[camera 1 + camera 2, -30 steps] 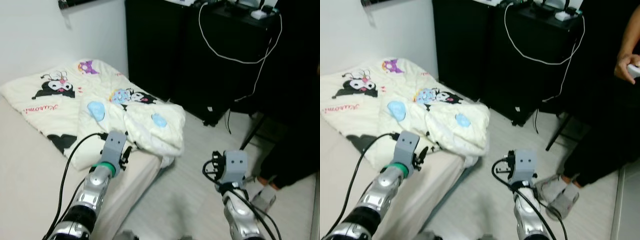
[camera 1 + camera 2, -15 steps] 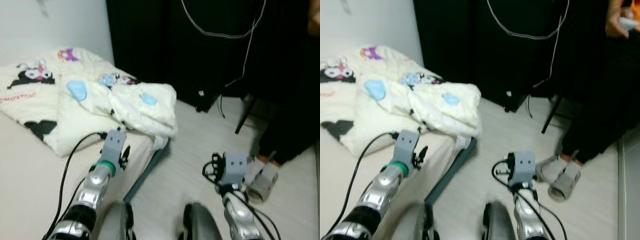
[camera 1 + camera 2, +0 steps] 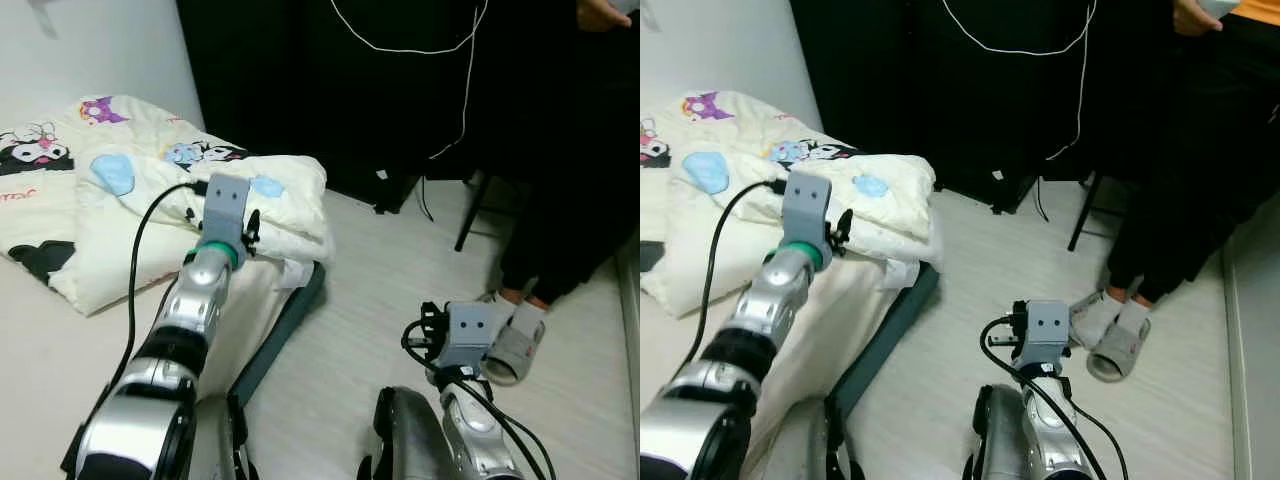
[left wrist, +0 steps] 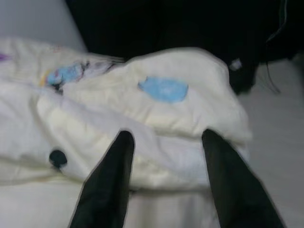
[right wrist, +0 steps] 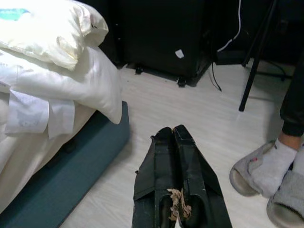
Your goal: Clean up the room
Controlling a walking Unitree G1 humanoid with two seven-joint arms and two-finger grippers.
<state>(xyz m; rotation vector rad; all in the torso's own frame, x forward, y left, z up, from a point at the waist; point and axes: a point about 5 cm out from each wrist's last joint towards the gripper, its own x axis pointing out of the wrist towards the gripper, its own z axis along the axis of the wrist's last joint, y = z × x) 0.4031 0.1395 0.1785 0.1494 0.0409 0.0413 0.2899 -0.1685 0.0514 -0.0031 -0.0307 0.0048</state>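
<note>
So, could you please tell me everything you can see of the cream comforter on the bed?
The comforter is a soft, puffy cream quilt printed with black-and-white cartoon characters, a purple one and pale blue patches. It lies crumpled on the bed, bunched into thick folds at the corner nearest the dark cabinet, one fold overhanging the mattress edge, white labels hanging below. The left gripper, fingers open, hovers close in front of the folded edge; whether it touches cannot be told.

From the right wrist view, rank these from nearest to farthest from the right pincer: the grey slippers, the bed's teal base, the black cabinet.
1. Teal bed base, beside the shut right pincer, toward the bed.
2. Grey slippers, on the person's feet on the other side; too close to the base to rank firmly.
3. Black cabinet, clearly farthest, ahead across the floor.
</note>
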